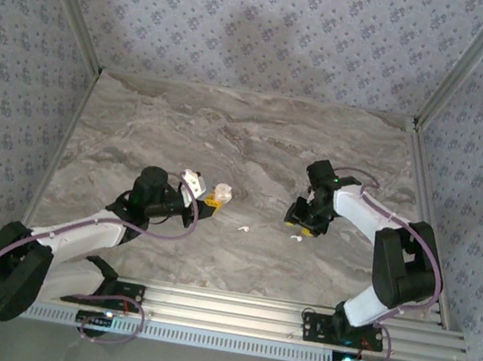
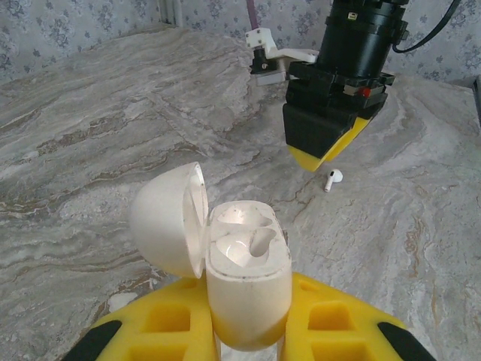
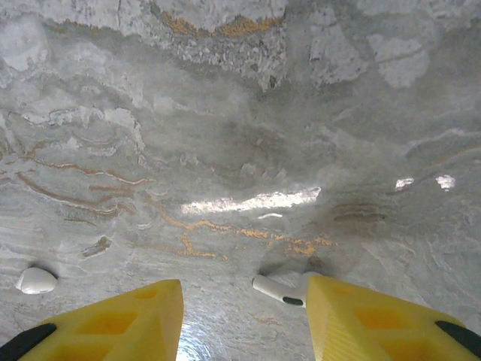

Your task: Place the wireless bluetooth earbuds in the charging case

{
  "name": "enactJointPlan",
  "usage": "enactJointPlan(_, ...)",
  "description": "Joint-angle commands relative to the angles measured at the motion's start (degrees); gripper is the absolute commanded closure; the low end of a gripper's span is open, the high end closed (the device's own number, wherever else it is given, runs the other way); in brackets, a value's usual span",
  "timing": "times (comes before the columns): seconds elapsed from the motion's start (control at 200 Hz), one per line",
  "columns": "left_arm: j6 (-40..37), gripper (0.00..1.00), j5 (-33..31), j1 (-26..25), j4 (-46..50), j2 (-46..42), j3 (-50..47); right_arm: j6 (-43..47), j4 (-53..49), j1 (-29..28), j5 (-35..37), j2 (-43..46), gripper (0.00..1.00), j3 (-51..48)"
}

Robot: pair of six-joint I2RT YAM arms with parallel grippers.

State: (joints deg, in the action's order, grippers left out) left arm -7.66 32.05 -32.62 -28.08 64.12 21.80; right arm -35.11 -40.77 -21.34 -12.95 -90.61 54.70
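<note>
**A:** What is being shown from the top?

**B:** The charging case (image 1: 219,195) is being gripped tight by the left claw (image 1: 205,202) above the counter (image 1: 231,132). The right claw (image 1: 305,221) is being shown low beside one earbud (image 1: 295,239). A second earbud (image 1: 241,229) is lying on the counter between the two arms.

**A:** And from the left wrist?

**B:** The case is being clamped between the yellow fingers (image 2: 173,320), with its lid (image 2: 169,218) hinged open to the left. Both wells are being presented empty. Beyond it, the earbud is lying just beside the tip of the right claw.

**A:** And the right wrist?

**B:** The jaws are being shown parted, with nothing clamped. The earbud is lying flat below them, partly hidden behind one finger. A small white piece far off to the side is probably the second earbud.

**A:** How is the pick-up best being done?

**B:** The claw is best being shifted sideways until the earbud sits midway. Otherwise the earbud is likely being pushed aside as the jaws close. A light squeeze on the body is being advised, so the stem is left free for the well.
</note>
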Motion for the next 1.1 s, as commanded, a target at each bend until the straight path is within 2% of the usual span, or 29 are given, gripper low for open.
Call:
enactJointPlan(0.0, -0.91, 0.84, 0.03, 0.23, -0.23, -1.08, 1.64, -0.44, -4.99, -0.54, 1.1, 2.68, 0.53, -0.26)
enactJointPlan(0.32, -0.56, 0.84, 0.42, 0.28, -0.6, -0.7, 1.58, -3.73, -1.86, -1.33, -1.65, 4.41, 0.54, -5.82)
enactJointPlan(0.545, -0.61, 0.84, 0.29, 0.28, -0.23, -1.23, 1.66, -3.43, -0.56, -1.31, -1.88, 1.6, 0.51, -5.52)
enactJointPlan(1.094, -0.87, 0.84, -0.15, 0.27, 0.39, -1.41, 1.84, -1.45, 1.3, -0.49, -1.49, -2.03, 0.53, -1.66)
